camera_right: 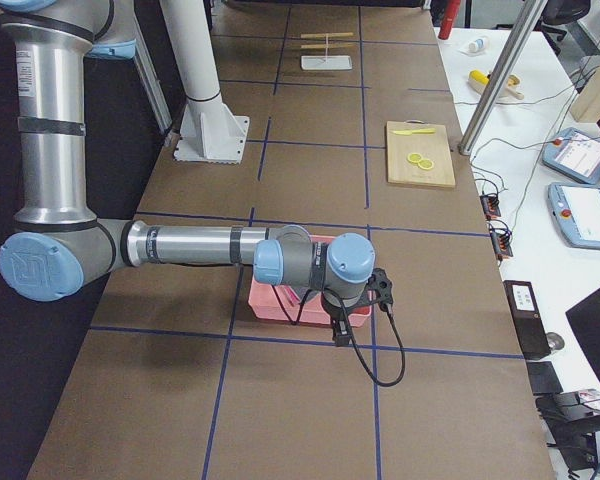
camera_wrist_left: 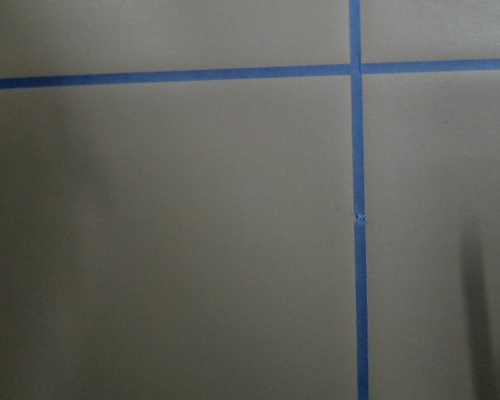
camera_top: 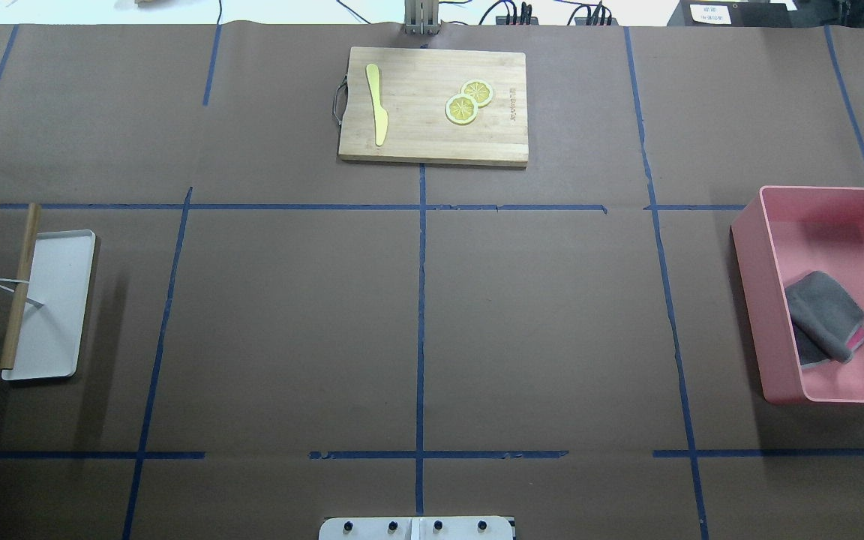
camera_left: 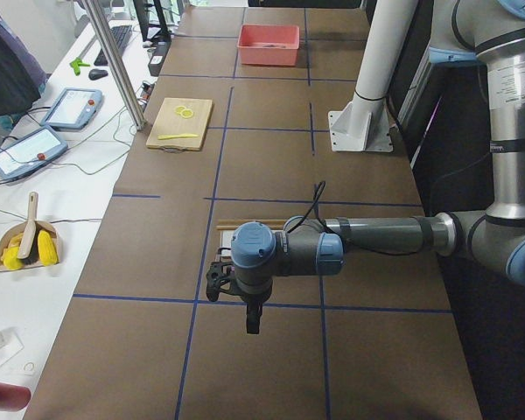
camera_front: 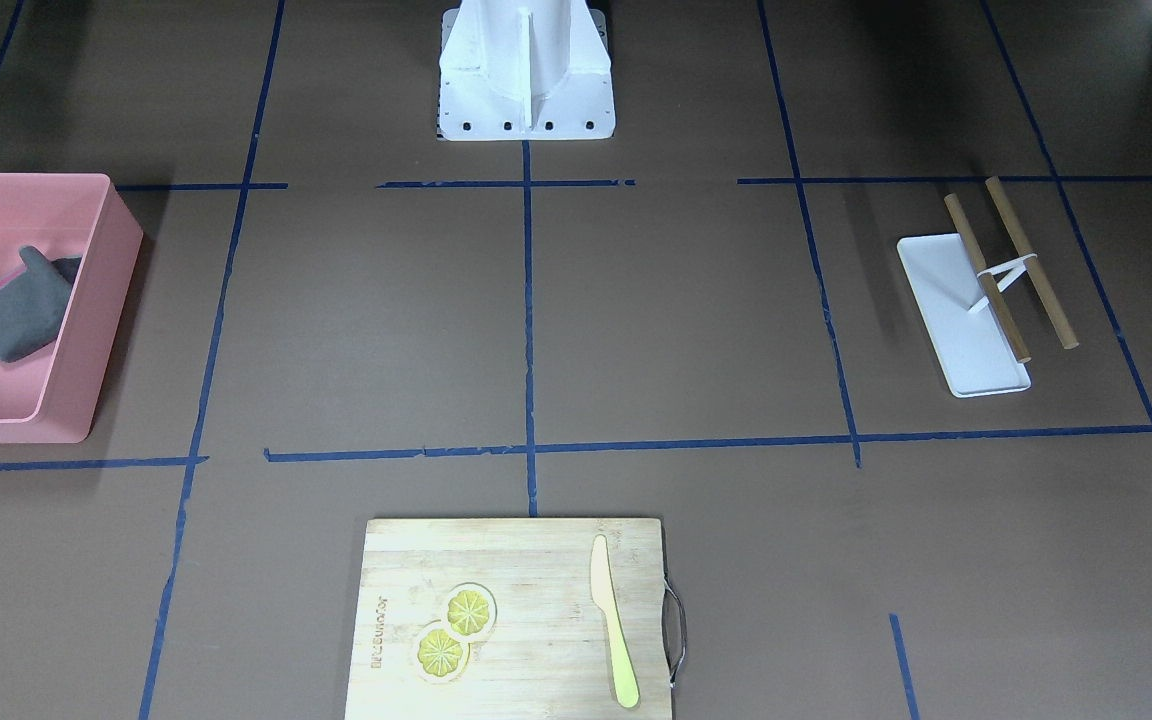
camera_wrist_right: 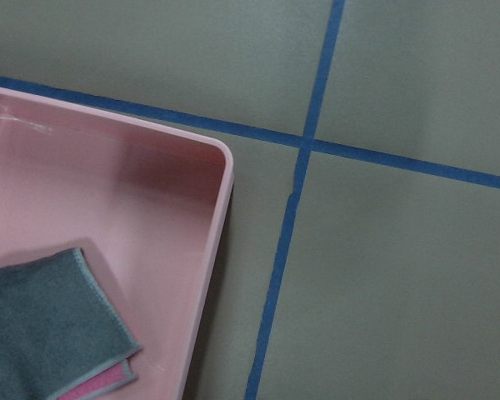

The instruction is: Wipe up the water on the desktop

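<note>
OK, desktop (camera_top: 289, 322) spans everything under me; no water I can spot. R claw (camera_right: 338, 334) hangs at the bin (camera_top: 751, 300) corner, prob. since the cloth (camera_top: 826, 315) sits inside. L claw (camera_left: 254, 322) over bare desktop. Open, closed, holding anything? Empty, both; open or closed, can't tell, either one.

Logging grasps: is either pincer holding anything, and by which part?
Nothing seems held: the grey cloth lies in the pink bin; the left pincer and right pincer, seen only sideways, look empty.
</note>
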You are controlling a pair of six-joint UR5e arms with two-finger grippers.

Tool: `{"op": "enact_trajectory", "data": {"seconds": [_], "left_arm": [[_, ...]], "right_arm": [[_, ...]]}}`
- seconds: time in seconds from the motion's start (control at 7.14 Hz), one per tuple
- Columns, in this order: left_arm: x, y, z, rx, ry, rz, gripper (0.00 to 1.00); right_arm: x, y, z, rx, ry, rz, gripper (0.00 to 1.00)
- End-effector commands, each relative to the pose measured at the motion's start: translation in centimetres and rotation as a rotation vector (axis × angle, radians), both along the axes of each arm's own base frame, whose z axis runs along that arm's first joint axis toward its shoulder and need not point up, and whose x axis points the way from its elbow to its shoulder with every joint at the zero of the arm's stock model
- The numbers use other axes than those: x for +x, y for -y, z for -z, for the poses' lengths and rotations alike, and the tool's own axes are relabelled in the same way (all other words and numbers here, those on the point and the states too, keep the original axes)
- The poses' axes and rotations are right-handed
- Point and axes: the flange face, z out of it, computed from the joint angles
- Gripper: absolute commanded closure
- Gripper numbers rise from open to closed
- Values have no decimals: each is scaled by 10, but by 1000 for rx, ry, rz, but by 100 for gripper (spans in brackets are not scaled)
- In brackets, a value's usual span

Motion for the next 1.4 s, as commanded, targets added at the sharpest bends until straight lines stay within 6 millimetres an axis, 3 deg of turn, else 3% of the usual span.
{"op": "enact_trajectory", "data": {"seconds": [0.0,0.42,0.56,0.98,1.26], "left_arm": [[-4,2,7,12,-1,19,0],[-4,20,38,-11,-6,104,0],[-4,31,38,-8,-6,104,0],[-4,32,40,-4,-7,103,0],[-4,32,40,-5,-9,103,0]], "right_arm": [[7,-4,-17,-67,3,-63,0],[12,-5,-17,-71,6,-78,0],[14,-4,-15,-75,6,-90,0],[17,3,-5,-50,7,-93,0],[17,1,-10,-61,2,-93,0]]}}
